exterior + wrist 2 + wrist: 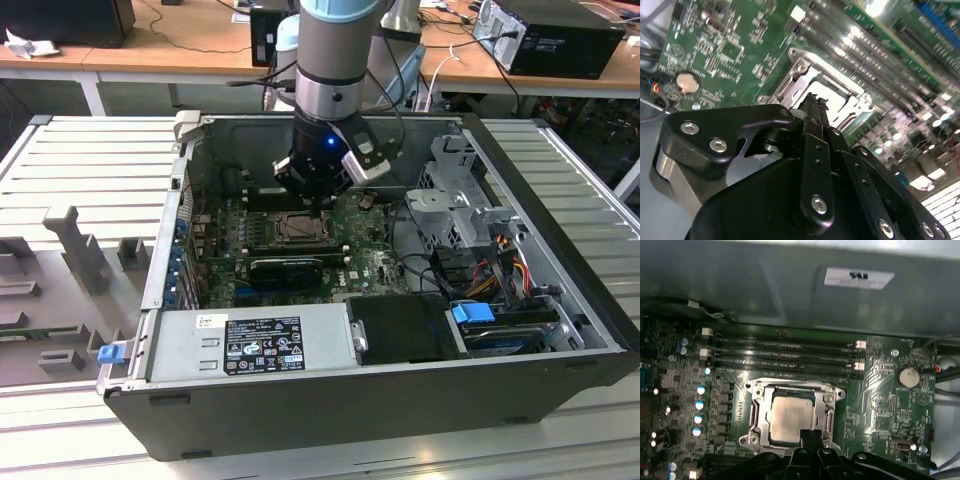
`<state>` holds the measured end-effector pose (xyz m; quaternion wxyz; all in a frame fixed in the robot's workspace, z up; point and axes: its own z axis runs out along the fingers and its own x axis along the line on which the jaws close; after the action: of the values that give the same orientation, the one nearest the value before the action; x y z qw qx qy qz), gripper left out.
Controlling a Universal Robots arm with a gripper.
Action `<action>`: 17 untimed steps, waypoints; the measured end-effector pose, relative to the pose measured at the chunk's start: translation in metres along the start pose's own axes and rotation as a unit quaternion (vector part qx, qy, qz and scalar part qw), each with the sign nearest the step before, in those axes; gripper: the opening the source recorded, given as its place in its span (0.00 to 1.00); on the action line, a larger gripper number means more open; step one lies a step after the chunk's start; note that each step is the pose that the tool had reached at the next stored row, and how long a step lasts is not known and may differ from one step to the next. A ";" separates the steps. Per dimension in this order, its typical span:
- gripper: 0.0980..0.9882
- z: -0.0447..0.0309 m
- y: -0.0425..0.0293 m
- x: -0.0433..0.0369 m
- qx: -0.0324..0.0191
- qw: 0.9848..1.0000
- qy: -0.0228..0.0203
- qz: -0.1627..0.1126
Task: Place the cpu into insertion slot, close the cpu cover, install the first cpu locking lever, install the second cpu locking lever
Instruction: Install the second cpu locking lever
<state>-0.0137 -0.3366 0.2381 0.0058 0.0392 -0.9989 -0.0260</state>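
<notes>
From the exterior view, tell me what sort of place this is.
Probably an electronics lab or workshop bench: an opened desktop computer case lies on a slatted metal table, wooden desks with cables and another computer stand behind, and the arm's gripper reaches over the motherboard.

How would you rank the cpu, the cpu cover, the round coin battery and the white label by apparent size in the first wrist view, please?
1. cpu cover, framing the chip.
2. cpu and white label: look alike; the label lies farther from the camera, so unranked.
3. coin battery.
</notes>
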 end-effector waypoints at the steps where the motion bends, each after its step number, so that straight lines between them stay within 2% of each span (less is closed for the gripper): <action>1: 0.01 -0.0001 -0.0026 0.0002 -0.001 1.000 0.000 0.000; 5: 0.01 -0.0005 -0.0098 0.0007 -0.001 1.000 0.000 0.000; 7: 0.01 -0.0009 -0.0192 0.0015 -0.001 1.000 0.000 0.000; 8: 0.01 -0.0010 -0.0247 0.0019 -0.003 1.000 0.000 0.000; 11: 0.01 -0.0009 -0.0295 0.0023 -0.021 1.000 -0.001 0.000; 13: 0.01 -0.0006 -0.0335 0.0040 -0.027 1.000 -0.001 0.000; 14: 0.01 -0.0006 -0.0357 0.0073 -0.028 1.000 -0.001 -0.001; 17: 0.01 0.0001 -0.0365 0.0159 -0.028 1.000 -0.001 -0.003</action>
<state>-0.0267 -0.3742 0.2363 0.0055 0.0420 -0.9976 -0.0540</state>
